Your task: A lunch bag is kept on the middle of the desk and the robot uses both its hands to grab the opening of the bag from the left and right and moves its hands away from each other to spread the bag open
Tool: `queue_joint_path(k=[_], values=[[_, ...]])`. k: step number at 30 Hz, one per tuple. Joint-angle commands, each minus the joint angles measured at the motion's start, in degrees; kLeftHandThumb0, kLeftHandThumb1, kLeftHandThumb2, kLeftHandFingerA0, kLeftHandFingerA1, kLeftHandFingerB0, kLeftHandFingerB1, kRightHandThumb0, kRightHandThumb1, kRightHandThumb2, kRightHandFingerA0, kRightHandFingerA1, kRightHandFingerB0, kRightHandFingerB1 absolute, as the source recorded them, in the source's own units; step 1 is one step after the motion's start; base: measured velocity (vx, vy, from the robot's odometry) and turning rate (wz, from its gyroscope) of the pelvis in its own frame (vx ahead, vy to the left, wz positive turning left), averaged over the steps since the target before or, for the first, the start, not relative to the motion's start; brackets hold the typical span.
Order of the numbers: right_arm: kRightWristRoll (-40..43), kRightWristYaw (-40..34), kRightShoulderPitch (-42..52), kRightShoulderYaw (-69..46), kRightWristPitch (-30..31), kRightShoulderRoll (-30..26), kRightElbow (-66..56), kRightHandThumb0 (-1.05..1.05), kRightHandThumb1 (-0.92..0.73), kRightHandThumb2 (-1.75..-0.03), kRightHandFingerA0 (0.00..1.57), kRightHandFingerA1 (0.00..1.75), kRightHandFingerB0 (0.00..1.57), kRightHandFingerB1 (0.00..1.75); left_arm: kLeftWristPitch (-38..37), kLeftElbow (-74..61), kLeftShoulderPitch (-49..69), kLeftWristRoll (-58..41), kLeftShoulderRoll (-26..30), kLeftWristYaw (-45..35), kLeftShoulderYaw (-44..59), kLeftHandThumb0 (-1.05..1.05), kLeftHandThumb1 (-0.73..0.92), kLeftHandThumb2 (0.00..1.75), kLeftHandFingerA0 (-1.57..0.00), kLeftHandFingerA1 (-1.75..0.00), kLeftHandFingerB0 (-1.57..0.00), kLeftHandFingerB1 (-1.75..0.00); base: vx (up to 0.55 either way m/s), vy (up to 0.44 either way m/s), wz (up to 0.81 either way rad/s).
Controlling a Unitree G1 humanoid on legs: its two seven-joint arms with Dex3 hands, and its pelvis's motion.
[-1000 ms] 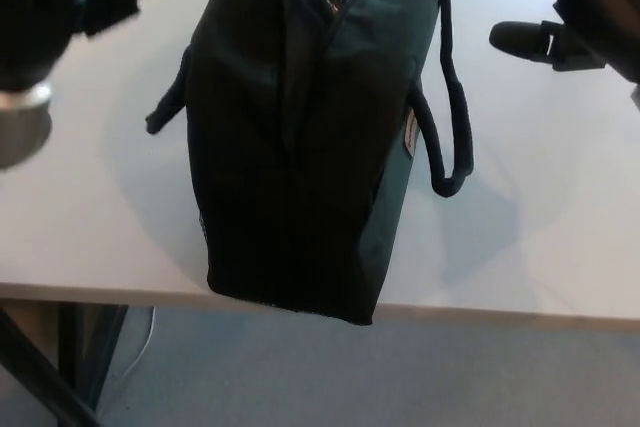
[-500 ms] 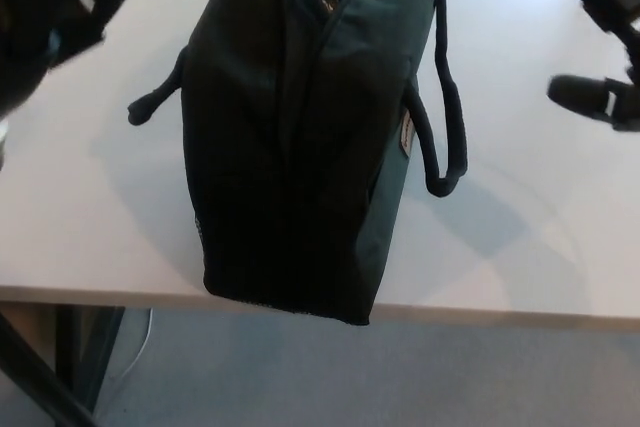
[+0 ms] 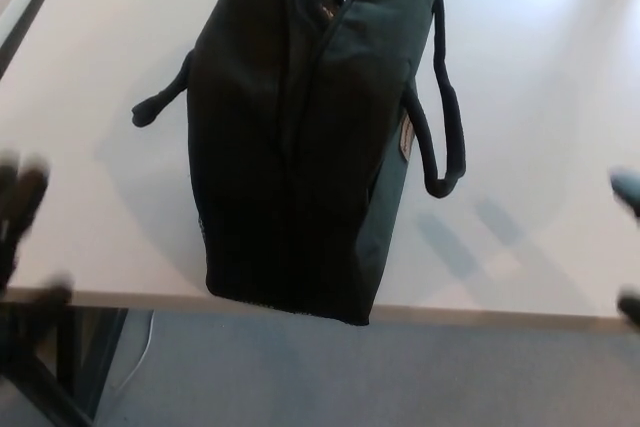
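while robot hands blur, lunch bag sits untouched.

left hand black, thick-fingered, blurred; right hand only black tips.

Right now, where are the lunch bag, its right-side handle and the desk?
Lunch bag [image 3: 290, 147], head view, middle of its dark top.
Right-side handle [image 3: 447, 107], head view, on the strap loop.
Desk [image 3: 90, 57], head view, bare surface left of the bag.

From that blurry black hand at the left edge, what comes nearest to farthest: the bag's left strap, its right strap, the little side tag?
From the left hand, in the head view:
1. Left strap, on the bag's left side.
2. Side tag, on the bag's right face.
3. Right strap, looping out farther right.
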Motion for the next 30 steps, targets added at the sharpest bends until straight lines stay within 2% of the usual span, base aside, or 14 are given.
queue_joint_path(k=[1,3,4,5,9,12,13,14,19,20,23,27,28,30], values=[[-3.73,-16.38,12.53,2.69,-6.10,4.96,7.30,-0.62,-0.60,-0.84,0.16,0.43,0.08,0.37,-9.99,13.21,14.78,-12.97,-9.72,4.58,3.81,-0.48,0.84,0.65,-0.23,-0.34,-0.14,-0.28,0.00,0.000,0.00],[-5.26,-16.53,8.50,7.31,-2.47,7.92,18.30,-0.64,-0.63,-0.85,0.16,0.42,0.11,0.38,-7.26,16.39,15.24,-10.21,-9.73,6.27,3.87,-0.49,0.83,0.66,-0.24,-0.32,-0.17,-0.28,0.00,0.000,0.00],[-5.18,-16.57,8.02,7.77,-2.42,8.26,19.66,-0.64,-0.63,-0.85,0.16,0.42,0.11,0.38,-7.61,16.90,15.16,-9.87,-9.58,6.23,4.00,-0.49,0.83,0.66,-0.24,-0.32,-0.17,-0.28,0.00,0.000,0.00],[-3.81,-15.03,6.43,8.72,-2.57,9.55,23.91,-0.33,-0.56,-1.07,0.00,0.47,0.00,0.48,-7.23,17.55,15.54,-11.01,-9.08,2.97,4.13,-0.50,0.83,0.66,-0.21,-0.30,-0.16,-0.27,0.00,0.000,0.00],[0.24,-9.81,2.71,10.53,-5.34,12.16,28.34,-0.33,-0.56,-1.07,0.00,0.48,0.00,0.48,-12.92,21.19,13.52,-17.21,-8.63,-6.07,4.24,-0.51,0.81,0.65,-0.27,-0.30,-0.23,-0.29,0.00,0.000,0.00],[-3.27,-11.19,0.53,13.17,-2.39,12.50,29.44,-0.33,-0.58,-1.09,0.00,0.48,0.00,0.49,-15.16,23.15,11.54,-21.45,-8.62,-12.96,3.41,-0.53,0.82,0.65,-0.27,-0.31,-0.22,-0.28,0.00,0.000,0.00],[-4.45,-11.68,-0.02,13.96,-1.24,12.31,29.66,-0.33,-0.58,-1.09,0.00,0.48,0.00,0.49,-15.65,23.63,11.03,-22.45,-8.65,-14.52,3.21,-0.53,0.82,0.65,-0.27,-0.31,-0.22,-0.28,0.00,0.000,0.00],[-5.94,-11.89,-0.33,14.90,0.41,11.66,29.28,-0.56,-0.76,-0.66,0.24,0.32,0.12,0.22,-16.00,25.05,10.17,-24.39,-8.93,-18.08,2.68,-0.54,0.81,0.65,-0.29,-0.32,-0.20,-0.27,0.00,0.000,0.00],[-7.30,-12.57,-0.71,16.80,3.32,10.26,29.19,-0.56,-0.75,-0.64,0.28,0.33,0.13,0.23,-16.87,27.02,8.65,-28.22,-9.70,-24.57,2.23,-0.51,0.80,0.65,-0.32,-0.33,-0.22,-0.28,0.00,0.000,0.00],[-8.40,-13.61,-0.93,17.47,4.61,10.10,28.96,-0.62,-0.62,-0.84,0.22,0.44,0.09,0.37,-17.18,26.77,8.62,-28.92,-9.62,-25.69,2.00,-0.57,0.65,0.88,-0.24,-0.45,-0.15,-0.40,0.00,0.000,0.00],[-9.41,-14.75,-1.05,18.50,6.05,9.59,28.51,-0.61,-0.63,-0.86,0.22,0.44,0.12,0.38,-17.02,27.11,8.46,-29.76,-9.87,-27.62,2.12,-0.59,0.66,0.90,-0.24,-0.45,-0.15,-0.40,0.00,0.000,0.00],[-9.12,-14.54,-1.01,19.30,7.36,9.74,28.30,-0.61,-0.63,-0.85,0.21,0.43,0.11,0.38,-17.74,28.53,7.89,-32.93,-10.04,-32.04,2.53,-0.56,0.66,0.87,-0.23,-0.44,-0.12,-0.39,0.00,0.000,0.00],[-9.17,-14.80,-1.06,19.47,7.63,9.85,28.36,-0.61,-0.63,-0.85,0.21,0.43,0.12,0.38,-17.79,28.67,7.72,-33.41,-10.01,-32.83,2.59,-0.50,0.81,0.65,-0.32,-0.34,-0.17,-0.27,0.00,0.000,0.00],[-9.22,-15.17,-1.09,19.76,8.18,9.83,28.28,-0.60,-0.62,-0.85,0.21,0.43,0.12,0.38,-17.86,28.73,7.54,-34.27,-10.11,-34.13,2.65,-0.49,0.81,0.65,-0.32,-0.34,-0.16,-0.27,0.00,0.000,0.00]])
